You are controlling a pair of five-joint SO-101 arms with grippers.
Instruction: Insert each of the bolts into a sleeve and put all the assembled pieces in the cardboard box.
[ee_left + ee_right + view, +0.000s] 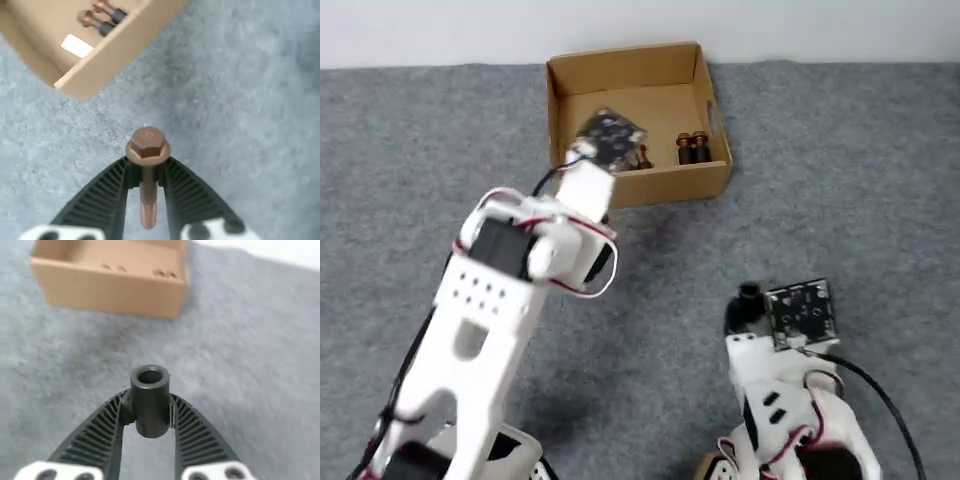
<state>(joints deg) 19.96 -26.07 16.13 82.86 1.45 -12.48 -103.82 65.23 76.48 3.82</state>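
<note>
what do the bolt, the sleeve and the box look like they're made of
The bolt is most likely metal with a copper-coloured, faintly shiny finish, judging by its crisp hex head and flange. The sleeve is smooth matte black, either plastic or coated metal; the look leaves that open. The box is plain brown cardboard with dull, thin walls.

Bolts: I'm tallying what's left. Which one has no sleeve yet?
The bolt in the left gripper: bare shank, while all four in the box wear black sleeves.
</note>
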